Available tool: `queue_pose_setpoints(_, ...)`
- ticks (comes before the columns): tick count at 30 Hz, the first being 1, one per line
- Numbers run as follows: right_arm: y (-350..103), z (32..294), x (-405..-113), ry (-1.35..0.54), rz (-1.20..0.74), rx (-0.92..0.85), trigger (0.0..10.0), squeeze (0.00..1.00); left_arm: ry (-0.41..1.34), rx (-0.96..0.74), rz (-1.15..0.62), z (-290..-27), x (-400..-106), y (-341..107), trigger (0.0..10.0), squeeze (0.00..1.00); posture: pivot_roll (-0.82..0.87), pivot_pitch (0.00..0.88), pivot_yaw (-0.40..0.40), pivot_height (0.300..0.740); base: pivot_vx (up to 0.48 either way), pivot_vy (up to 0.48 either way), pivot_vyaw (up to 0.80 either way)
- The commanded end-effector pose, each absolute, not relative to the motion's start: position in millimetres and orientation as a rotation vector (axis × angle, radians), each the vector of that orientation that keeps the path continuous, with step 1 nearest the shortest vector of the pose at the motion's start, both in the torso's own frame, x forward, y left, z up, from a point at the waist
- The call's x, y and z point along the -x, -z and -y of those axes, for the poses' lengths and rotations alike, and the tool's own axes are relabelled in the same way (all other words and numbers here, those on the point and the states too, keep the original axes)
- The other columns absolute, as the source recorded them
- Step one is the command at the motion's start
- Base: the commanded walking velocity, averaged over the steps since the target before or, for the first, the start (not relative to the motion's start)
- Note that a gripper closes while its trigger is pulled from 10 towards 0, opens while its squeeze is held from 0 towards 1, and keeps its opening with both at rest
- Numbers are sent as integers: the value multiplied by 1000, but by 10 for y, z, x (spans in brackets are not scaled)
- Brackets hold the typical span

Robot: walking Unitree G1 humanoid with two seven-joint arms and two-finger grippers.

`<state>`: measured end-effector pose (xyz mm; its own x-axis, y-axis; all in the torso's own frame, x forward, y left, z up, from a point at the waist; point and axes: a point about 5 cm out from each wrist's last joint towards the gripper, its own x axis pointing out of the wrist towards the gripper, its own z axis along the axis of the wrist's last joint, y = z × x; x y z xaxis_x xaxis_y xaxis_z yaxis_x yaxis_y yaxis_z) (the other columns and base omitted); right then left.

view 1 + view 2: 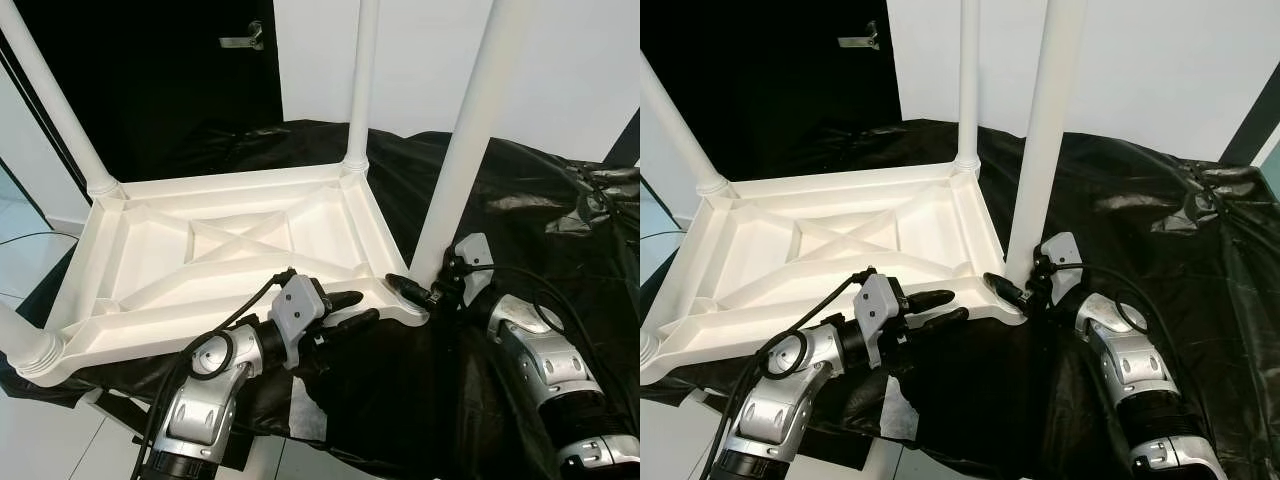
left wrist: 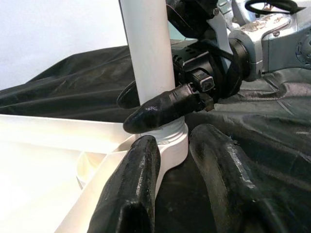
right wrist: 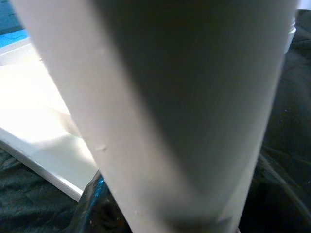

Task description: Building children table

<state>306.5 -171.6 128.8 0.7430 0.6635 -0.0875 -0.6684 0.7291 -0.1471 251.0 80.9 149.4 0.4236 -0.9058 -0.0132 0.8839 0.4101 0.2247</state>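
Note:
The white children's table top (image 1: 150, 250) lies upside down on a black sheet (image 1: 530, 210). White legs stand in its far left (image 1: 55, 100), far right (image 1: 362, 80) and near left (image 1: 25, 345) corners. A fourth leg (image 1: 470, 130) rises upright from the near right corner socket (image 2: 170, 141). My right gripper (image 1: 418, 290) is shut on this leg just above its base, one finger (image 2: 160, 109) in front and one behind. My left gripper (image 1: 368, 306) is open at the table's near edge, pointing at that corner, with one finger (image 2: 131, 194) over the rim and the other over the sheet.
A dark door with a metal handle (image 1: 245, 40) stands behind the table, beside a white wall (image 1: 560, 60). Crumpled sheet and cables (image 1: 600, 190) lie at the far right. Pale tile floor (image 1: 30, 440) shows at the near left.

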Motion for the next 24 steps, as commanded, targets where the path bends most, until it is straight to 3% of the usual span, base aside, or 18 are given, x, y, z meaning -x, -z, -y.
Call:
queue_pose_setpoints(1, -1207, 1762, -3037, -680, -69, 164, 10000, 0, 1006, -204, 120, -835, -2539, -1503, 10000, 0, 18, 0, -33, 740, 0, 0, 0)
queue_pose_setpoints(13, -1061, 1600, -2937, -288, -92, 120, 10000, 0, 1021, -196, 118, -822, -2513, -1505, 10000, 0, 20, 0, -30, 740, 0, 0, 0)
queue_pose_setpoints(18, -1013, 1547, -2888, 55, -87, 90, 10000, 0, 1029, -195, 117, -817, -2503, -1501, 10000, 0, 21, 0, -35, 740, 0, 0, 0)
queue_pose_setpoints(21, -998, 1494, -2864, 119, -106, 47, 10000, 0, 1027, -199, 120, -823, -2517, -1509, 10000, 0, 22, 0, -36, 740, 0, 0, 0)
queue_pose_setpoints(24, -1011, 1384, -2856, 61, -104, 16, 10000, 0, 1024, -199, 122, -823, -2535, -1515, 10000, 0, 16, 0, -26, 740, 0, 0, 0)
